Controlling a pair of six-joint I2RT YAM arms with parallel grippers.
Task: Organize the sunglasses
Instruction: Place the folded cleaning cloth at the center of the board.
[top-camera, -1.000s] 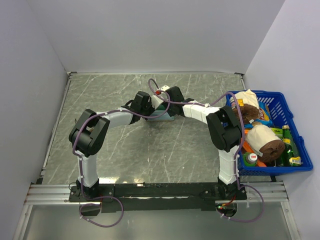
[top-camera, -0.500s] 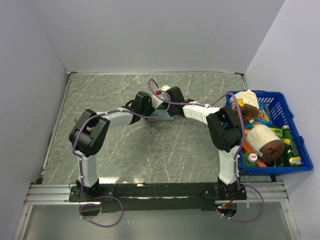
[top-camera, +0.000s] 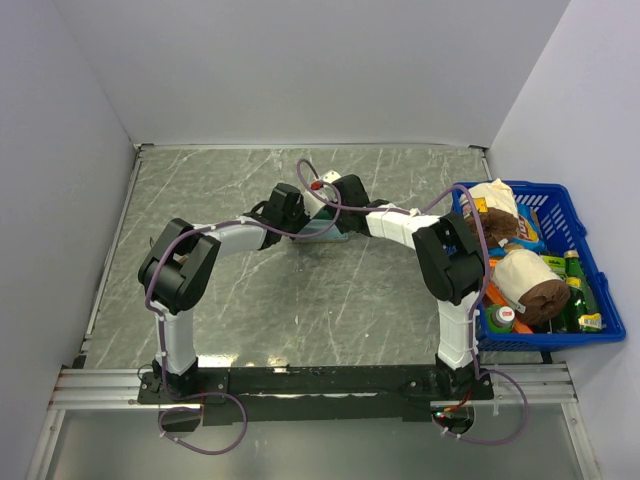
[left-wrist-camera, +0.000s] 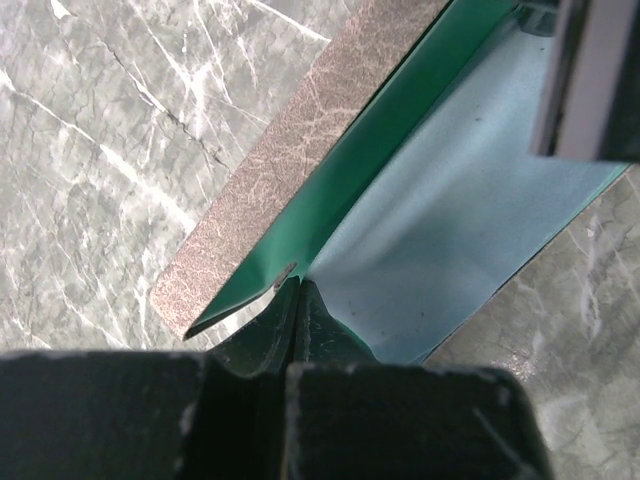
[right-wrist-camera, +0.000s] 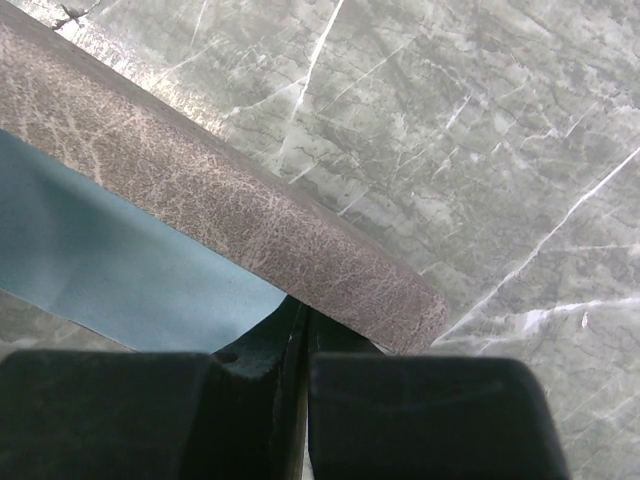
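Sunglasses are hidden in every view, so where they lie cannot be told. Both arms reach to the middle of the grey marbled desk (top-camera: 250, 300) and meet over a case (left-wrist-camera: 300, 130) with a grey-brown, leather-like outside and a green lining. A light blue cloth (left-wrist-camera: 450, 220) lies against the lining, and its edge reaches onto the desk. The left claw (left-wrist-camera: 295, 300) is pressed together, its tips at the fold where the green lining meets the cloth; whether it nips either one is unclear. The right claw (right-wrist-camera: 300, 315) is also pressed together, its tips against the case's brown edge, beside the cloth. A blue basket (top-camera: 560, 340) full of groceries sits at the desk's right side.
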